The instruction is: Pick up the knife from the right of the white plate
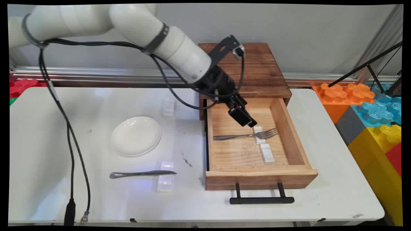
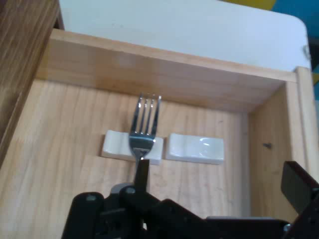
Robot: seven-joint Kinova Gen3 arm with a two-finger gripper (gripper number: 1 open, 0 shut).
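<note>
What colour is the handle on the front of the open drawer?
Black: the drawer handle is a black bar on two black posts, seen best in the main view.

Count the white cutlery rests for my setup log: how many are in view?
4: two in the open drawer, one under the fork, one beside; one under the knife; one behind the plate.
</note>
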